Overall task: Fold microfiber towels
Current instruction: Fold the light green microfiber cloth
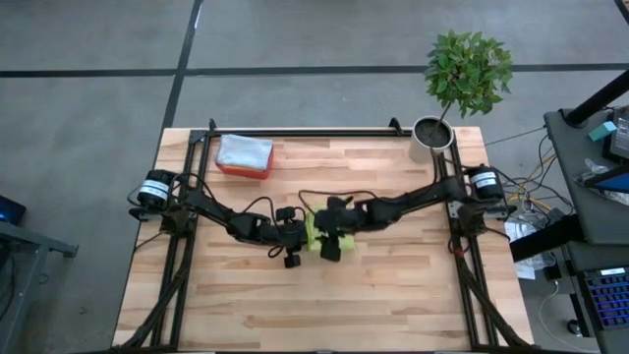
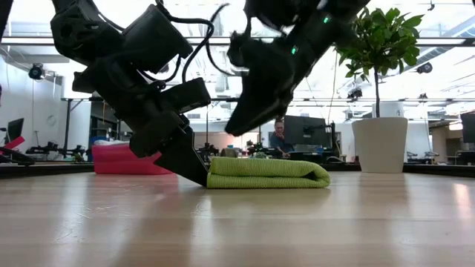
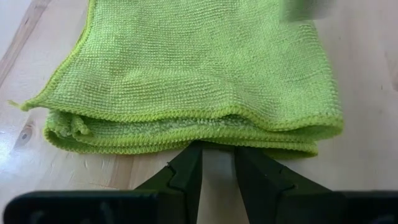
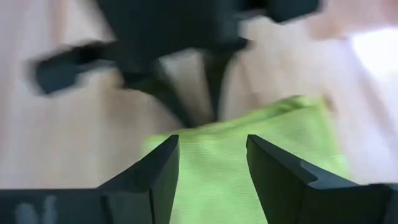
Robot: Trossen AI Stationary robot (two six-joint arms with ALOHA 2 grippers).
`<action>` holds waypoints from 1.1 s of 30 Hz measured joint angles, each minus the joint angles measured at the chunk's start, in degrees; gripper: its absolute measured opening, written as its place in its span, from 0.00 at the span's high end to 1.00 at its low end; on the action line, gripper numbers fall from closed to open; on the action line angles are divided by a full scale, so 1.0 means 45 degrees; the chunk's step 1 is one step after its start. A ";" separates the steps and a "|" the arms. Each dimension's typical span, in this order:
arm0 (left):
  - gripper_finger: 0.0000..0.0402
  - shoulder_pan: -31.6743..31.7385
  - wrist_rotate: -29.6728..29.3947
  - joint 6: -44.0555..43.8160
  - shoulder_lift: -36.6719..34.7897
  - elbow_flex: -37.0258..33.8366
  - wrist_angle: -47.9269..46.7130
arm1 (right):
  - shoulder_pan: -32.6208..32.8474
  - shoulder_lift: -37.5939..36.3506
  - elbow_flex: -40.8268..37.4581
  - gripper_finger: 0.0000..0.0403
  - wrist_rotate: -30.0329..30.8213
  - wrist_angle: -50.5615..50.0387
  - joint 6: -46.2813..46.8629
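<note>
The folded lime-green microfiber towel (image 1: 329, 236) lies mid-frame on the wooden bench (image 1: 393, 295). Left gripper (image 3: 216, 163), fingers narrow, pins its edge flat; right gripper (image 4: 211, 163) hangs above, fingers spread, holding nothing.

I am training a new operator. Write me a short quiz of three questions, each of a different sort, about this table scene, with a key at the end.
1. True or false: the lime green towel lies folded in layers on the table.
2. Multiple choice: where are the left gripper fingers? A) at the towel's edge, low on the table; B) inside the red bin; C) by the potted plant.
3. Short answer: the right gripper is above the towel. Do its fingers stand apart or pressed together?

Key: 1 true; 2 A; 3 apart, with nothing seen between them.
</note>
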 joint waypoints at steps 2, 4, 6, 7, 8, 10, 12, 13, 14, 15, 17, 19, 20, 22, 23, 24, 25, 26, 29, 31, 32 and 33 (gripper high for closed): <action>0.80 0.0000 0.0005 -0.0001 0.0000 -0.0003 0.0000 | -0.0466 0.0000 -0.0072 0.56 -0.0002 -0.0079 -0.0512; 0.80 -0.0010 0.0005 -0.0003 0.0000 -0.0005 0.0000 | -0.0952 0.0000 -0.0119 0.56 -0.0010 0.0048 -0.1067; 0.80 -0.0010 0.0005 0.0005 0.0000 -0.0005 0.0000 | -0.1451 0.0061 -0.0173 0.56 -0.0043 0.0352 -0.1614; 0.80 -0.0010 0.0005 0.0010 0.0000 -0.0005 0.0000 | -0.1673 0.0107 -0.0214 0.56 -0.0060 0.0528 -0.1868; 0.80 -0.0005 0.0005 0.0010 0.0000 -0.0005 0.0000 | -0.1884 0.0240 -0.0250 0.56 -0.0122 0.0747 -0.2115; 0.80 0.0000 0.0005 0.0012 0.0000 -0.0014 0.0004 | -0.2278 0.0489 -0.0267 0.56 -0.0447 0.1252 -0.2411; 0.80 0.0000 0.0002 0.0014 0.0000 -0.0029 0.0010 | -0.2602 0.0757 -0.0281 0.56 -0.1228 0.1775 -0.2500; 0.80 0.0000 0.0005 0.0013 0.0000 -0.0039 0.0019 | -0.2731 0.0923 -0.0281 0.56 -0.1568 0.2109 -0.2516; 0.80 0.0000 0.0005 0.0014 0.0000 -0.0041 0.0020 | -0.2845 0.1079 -0.0281 0.56 -0.1796 0.2371 -0.2516; 0.80 0.0000 0.0005 0.0015 0.0000 -0.0054 0.0024 | -0.2933 0.1271 -0.0283 0.56 -0.1891 0.2528 -0.2518; 0.80 0.0000 0.0005 0.0010 0.0000 -0.0067 0.0049 | -0.3061 0.1554 -0.0314 0.57 -0.1971 0.2839 -0.2519; 0.80 0.0000 0.0007 0.0010 -0.0003 -0.0083 0.0051 | -0.3102 0.1735 -0.0344 0.58 -0.2116 0.2971 -0.2530; 0.80 0.0001 0.0005 0.0010 -0.0005 -0.0099 0.0073 | -0.3102 0.1756 -0.0344 0.59 -0.2144 0.3091 -0.2535; 0.80 0.0005 0.0005 0.0005 -0.0005 -0.0113 0.0073 | -0.3083 0.1768 -0.0363 0.62 -0.2163 0.3087 -0.2550; 0.80 0.0005 0.0005 0.0005 -0.0005 -0.0131 0.0097 | -0.3074 0.1791 -0.0363 0.64 -0.2192 0.3106 -0.2550; 0.80 0.0005 0.0005 0.0005 -0.0005 -0.0136 0.0097 | -0.3070 0.1821 -0.0363 0.67 -0.2197 0.3132 -0.2558; 0.80 0.0010 0.0005 0.0000 -0.0005 -0.0141 0.0102 | -0.3070 0.1840 -0.0365 0.69 -0.2218 0.3128 -0.2563; 0.80 0.0010 0.0000 0.0000 -0.0005 -0.0141 0.0102 | -0.3073 0.1840 -0.0378 0.72 -0.2345 0.3128 -0.2606; 0.80 0.0010 0.0005 0.0000 -0.0005 -0.0146 0.0112 | -0.3073 0.1840 -0.0381 0.82 -0.2708 0.3242 -0.2677; 0.80 0.0010 0.0005 0.0000 -0.0005 -0.0146 0.0112 | -0.3073 0.1840 -0.0378 0.90 -0.2728 0.3216 -0.2681; 0.80 0.0010 0.0005 0.0000 -0.0005 -0.0146 0.0112 | -0.3073 0.1840 -0.0380 0.94 -0.2734 0.3201 -0.2684; 0.80 0.0010 0.0005 0.0000 -0.0005 -0.0146 0.0112 | -0.3073 0.1840 -0.0383 0.96 -0.2751 0.3191 -0.2690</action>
